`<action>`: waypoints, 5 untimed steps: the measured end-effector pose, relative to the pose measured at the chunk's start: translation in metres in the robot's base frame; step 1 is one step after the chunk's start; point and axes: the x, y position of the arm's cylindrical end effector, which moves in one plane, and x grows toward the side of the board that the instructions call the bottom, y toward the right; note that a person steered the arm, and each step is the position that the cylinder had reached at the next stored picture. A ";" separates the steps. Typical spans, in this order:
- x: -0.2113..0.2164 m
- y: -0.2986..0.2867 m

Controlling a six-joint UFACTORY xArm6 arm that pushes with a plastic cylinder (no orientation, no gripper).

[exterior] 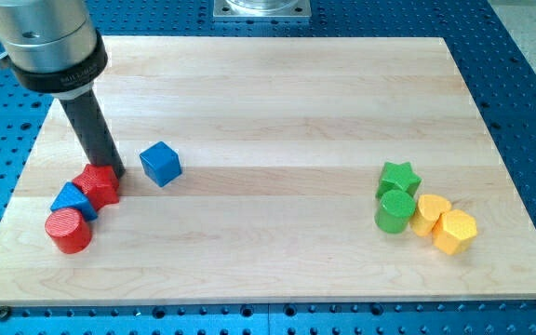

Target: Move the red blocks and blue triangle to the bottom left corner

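My tip rests on the board at the view's left, touching the upper right side of the red block, whose shape looks like a star or hexagon. The blue triangle lies just left of and below that red block, touching it. The red cylinder sits below the triangle, close to the board's bottom left. The three form a tight cluster. A blue cube stands apart, just right of my tip.
At the view's right a group sits together: a green star, a green cylinder, a yellow block and a yellow hexagon. The wooden board lies on a blue perforated table.
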 end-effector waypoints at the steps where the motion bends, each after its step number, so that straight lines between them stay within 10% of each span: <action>1: 0.009 -0.002; 3: 0.026 -0.007; 5: 0.033 0.105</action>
